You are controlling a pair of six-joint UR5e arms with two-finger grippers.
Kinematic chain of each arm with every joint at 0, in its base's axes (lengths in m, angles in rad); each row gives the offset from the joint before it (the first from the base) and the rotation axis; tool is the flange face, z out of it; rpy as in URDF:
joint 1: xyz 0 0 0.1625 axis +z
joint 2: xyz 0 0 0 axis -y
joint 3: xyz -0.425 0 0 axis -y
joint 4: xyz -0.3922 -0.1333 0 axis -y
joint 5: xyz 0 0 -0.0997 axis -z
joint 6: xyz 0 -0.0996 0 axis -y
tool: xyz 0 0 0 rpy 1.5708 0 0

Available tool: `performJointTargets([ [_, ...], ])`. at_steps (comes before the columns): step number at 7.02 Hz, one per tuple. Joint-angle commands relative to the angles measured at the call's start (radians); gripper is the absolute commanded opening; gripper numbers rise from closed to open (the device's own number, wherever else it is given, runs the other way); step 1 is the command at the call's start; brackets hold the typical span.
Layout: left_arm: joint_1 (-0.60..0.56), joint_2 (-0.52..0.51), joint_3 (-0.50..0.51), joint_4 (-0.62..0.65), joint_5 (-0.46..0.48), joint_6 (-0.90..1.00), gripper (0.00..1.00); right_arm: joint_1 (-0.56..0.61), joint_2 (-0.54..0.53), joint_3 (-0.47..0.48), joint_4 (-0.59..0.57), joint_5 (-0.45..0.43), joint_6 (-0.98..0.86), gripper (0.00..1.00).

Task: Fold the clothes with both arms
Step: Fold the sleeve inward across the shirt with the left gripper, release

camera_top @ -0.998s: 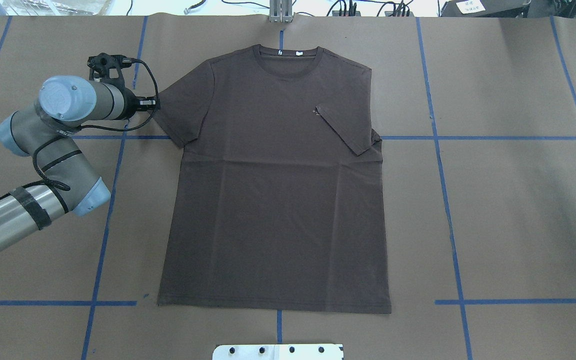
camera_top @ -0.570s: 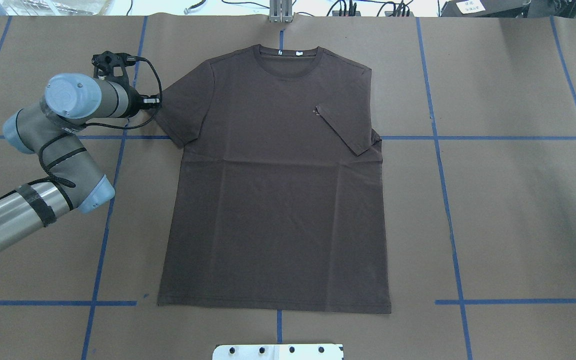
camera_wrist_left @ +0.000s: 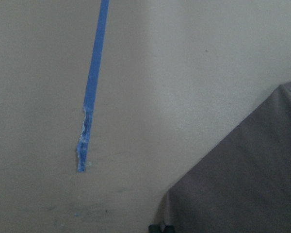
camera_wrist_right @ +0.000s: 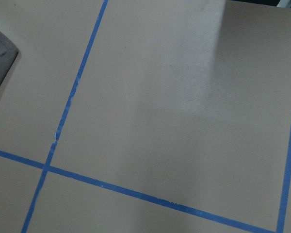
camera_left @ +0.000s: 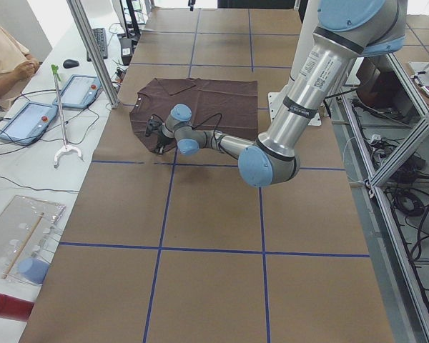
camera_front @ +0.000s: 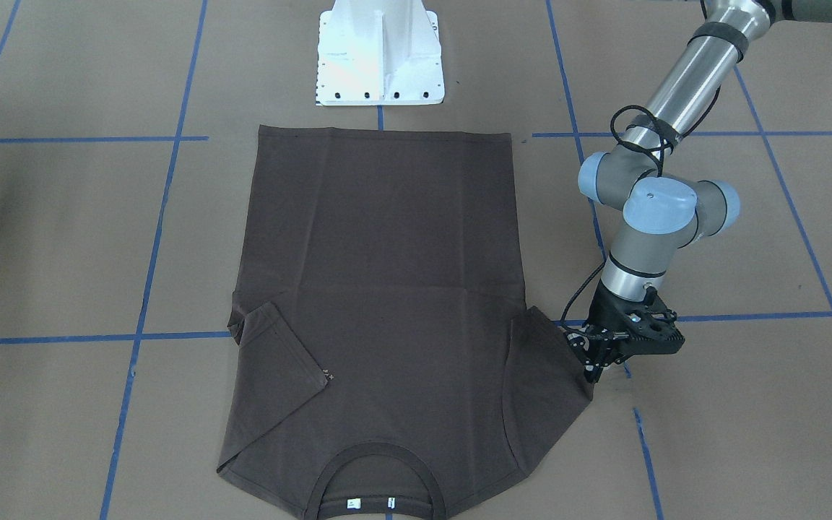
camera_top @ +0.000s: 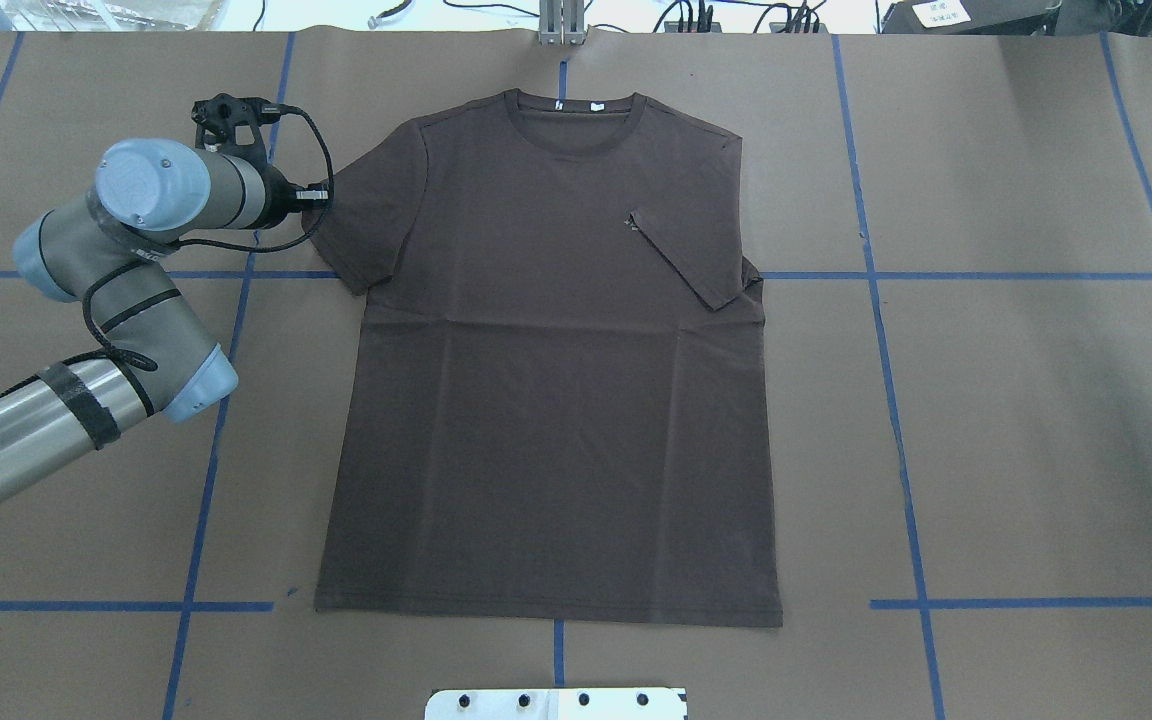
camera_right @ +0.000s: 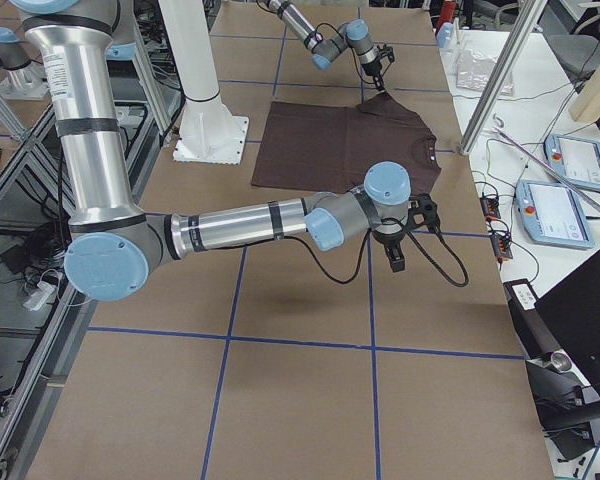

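Dark brown short-sleeved T-shirt point(camera_front: 387, 238) lies flat, centre frame, as the black left gripper point(camera_front: 594, 370) touches its sleeve tip point(camera_front: 571, 386) at lower right; the right gripper point(camera_right: 395, 258) hangs clear. The left pincer is closed, the right wide open. A shallow bite risks slipping off, dragging the cloth askew.

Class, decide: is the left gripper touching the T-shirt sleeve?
Yes. In the front-facing view the left gripper hangs right at the outer edge of the T-shirt sleeve, its closed fingers pinching the cloth.
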Motion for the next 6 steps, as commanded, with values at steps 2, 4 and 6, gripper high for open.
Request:
performJointTargets([
  [2,0.007,-0.161,-0.036,0.288,-0.002,-0.016,0.0,-0.001,0.003,0.001,0.0,0.0,0.005,1.0],
  [4,0.053,-0.241,-0.028,0.38,0.002,-0.087,0.0,-0.004,0.005,-0.001,0.0,0.0,0.008,1.0],
  [6,0.08,-0.255,-0.025,0.384,0.003,-0.136,0.0,-0.004,0.005,0.001,0.0,0.0,0.011,1.0],
])
